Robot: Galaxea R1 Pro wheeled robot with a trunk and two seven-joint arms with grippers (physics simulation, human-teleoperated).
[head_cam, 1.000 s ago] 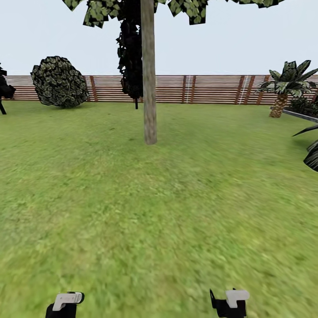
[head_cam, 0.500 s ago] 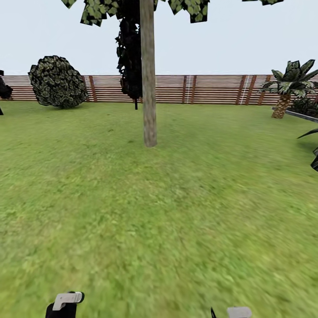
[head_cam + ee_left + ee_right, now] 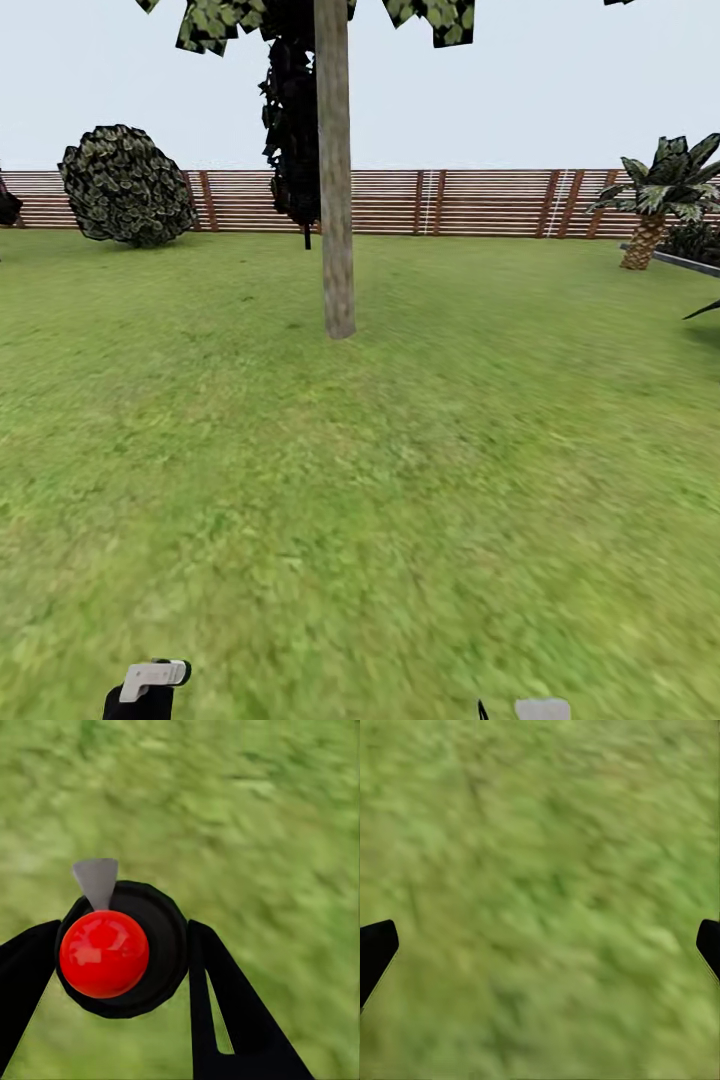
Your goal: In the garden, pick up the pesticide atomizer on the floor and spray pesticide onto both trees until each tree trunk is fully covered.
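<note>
1. We carry the pesticide atomizer (image 3: 120,949) in the left hand (image 3: 124,960), whose two black fingers (image 3: 225,1005) are closed on its dark round body; its red top and small grey nozzle face the wrist camera, with grass beneath.
2. The right hand (image 3: 540,945) holds nothing, its fingertips spread wide over the lawn (image 3: 400,480). In the head view, both hands sit low at the picture's bottom edge.
3. The tree trunk (image 3: 336,200) stands ahead, well apart from us, in front of the slatted fence (image 3: 480,200).
4. We judge the step in hand to be the drive up to this tree, so we should roll straight and stop near the trunk.
5. Then we would raise the left hand, aim the nozzle at the bark, and sweep from low to high so that no patch is left bare.
6. Keep the grip firm; a turned bottle would spray the grass.
</note>
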